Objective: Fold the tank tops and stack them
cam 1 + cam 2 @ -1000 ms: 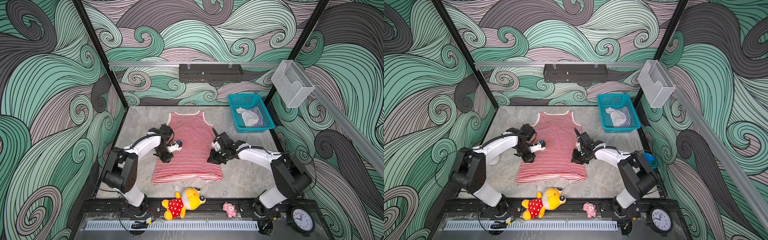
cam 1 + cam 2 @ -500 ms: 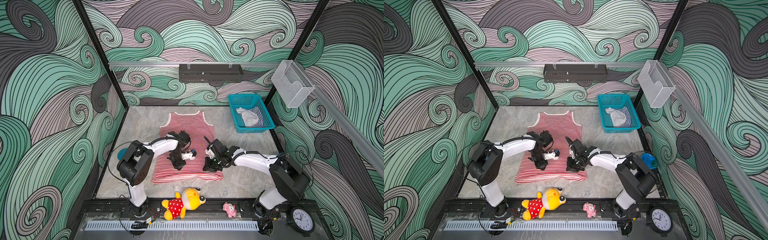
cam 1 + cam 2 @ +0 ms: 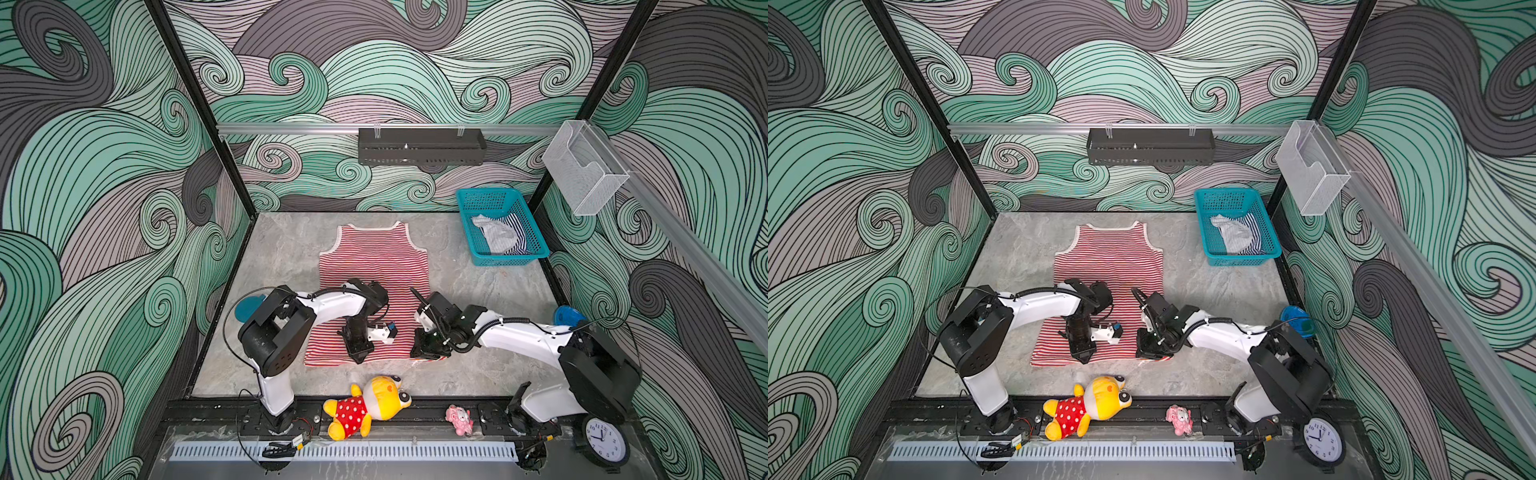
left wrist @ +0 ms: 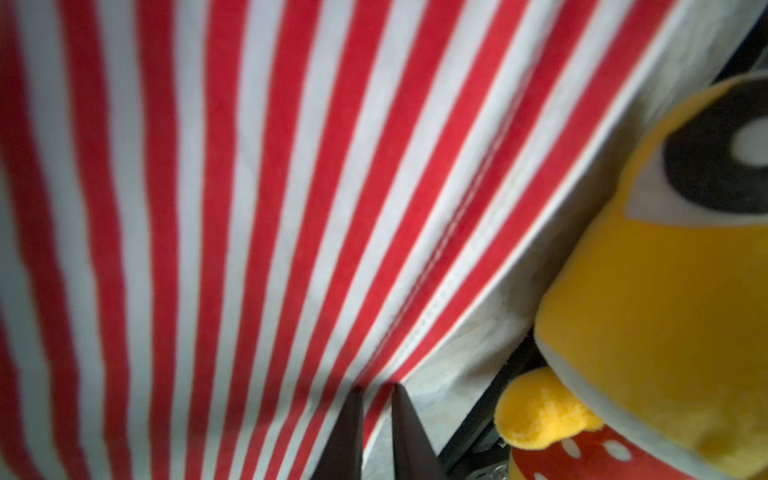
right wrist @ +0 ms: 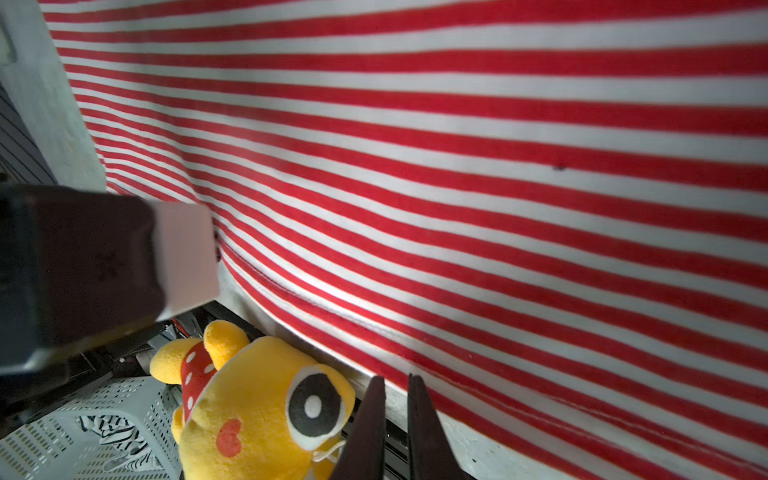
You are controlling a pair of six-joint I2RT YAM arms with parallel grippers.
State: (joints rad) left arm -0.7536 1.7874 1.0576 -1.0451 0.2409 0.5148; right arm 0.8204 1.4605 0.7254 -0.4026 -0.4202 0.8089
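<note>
Moved: both arms have gone from mid-sides of top to its near hem; top itself is unshifted.
Item 1: red-and-white thin-striped knit tank top point(image 3: 374, 266), flat on grey marble-look table point(image 3: 282, 257), neck twd back wall, unfolded.
Item 2: navy-and-white striped tank top point(image 3: 513, 235), crumpled in teal plastic mesh basket point(image 3: 505, 261), back right.
Left gripper point(image 4: 376, 388): fingers point(image 4: 353, 428) nearly together, thin slit; tips on hem nr its middle. Can't tell if cloth is nipped.
Right gripper point(image 5: 393, 380): same thin slit, tips on hem between its middle and right corner; hold unclear.
Handling (est.): light, limp, stretchy; drapes and wrinkles, not fragile, prob. slides on smooth table.
Grip pt (est.): hem corners, both layers pinched.
Nearby: yellow plush toy in red polka-dot dress point(image 3: 374, 405), just past hem.
</note>
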